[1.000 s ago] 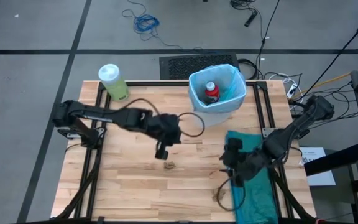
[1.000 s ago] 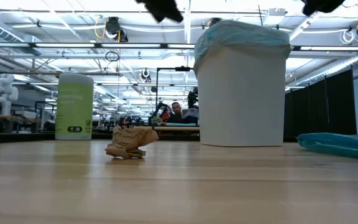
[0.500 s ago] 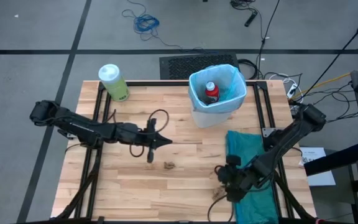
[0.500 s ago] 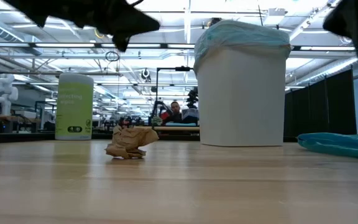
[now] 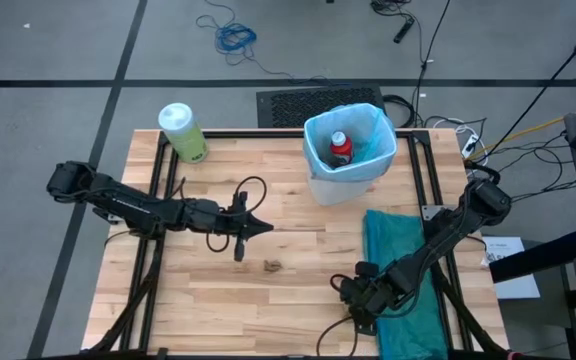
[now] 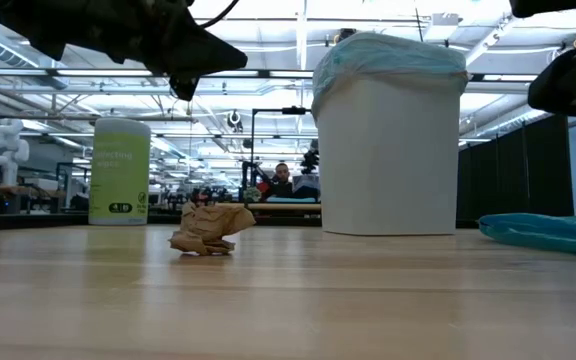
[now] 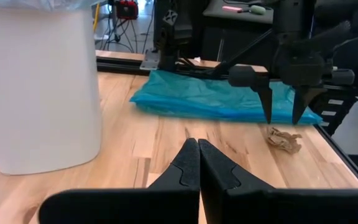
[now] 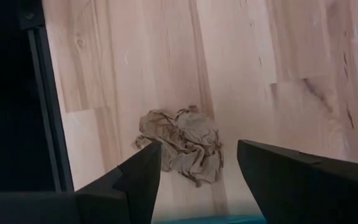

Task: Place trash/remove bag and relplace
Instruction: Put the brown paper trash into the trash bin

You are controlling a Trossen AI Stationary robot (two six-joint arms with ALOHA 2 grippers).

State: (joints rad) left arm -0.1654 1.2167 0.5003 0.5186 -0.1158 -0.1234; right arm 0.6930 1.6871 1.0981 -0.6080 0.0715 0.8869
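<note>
High view: white bin (image 5: 333,185) with blue bag (image 5: 313,150) at desk's (image 5: 208,310) far edge; one paper wad (image 5: 273,266) nearer, in front of closed left hand (image 5: 258,228).
Left wrist view: second wad (image 7: 283,139) under right hand (image 7: 284,118).
Right wrist view: same wad between open fingers (image 8: 135,174), untouched.

White wastebasket (image 5: 330,185), sky-blue bag (image 5: 313,150), brown paper wad (image 8: 182,144), teal-green bag (image 5: 398,245), pale-green bottle (image 5: 182,133), light wood table (image 5: 218,290).
</note>
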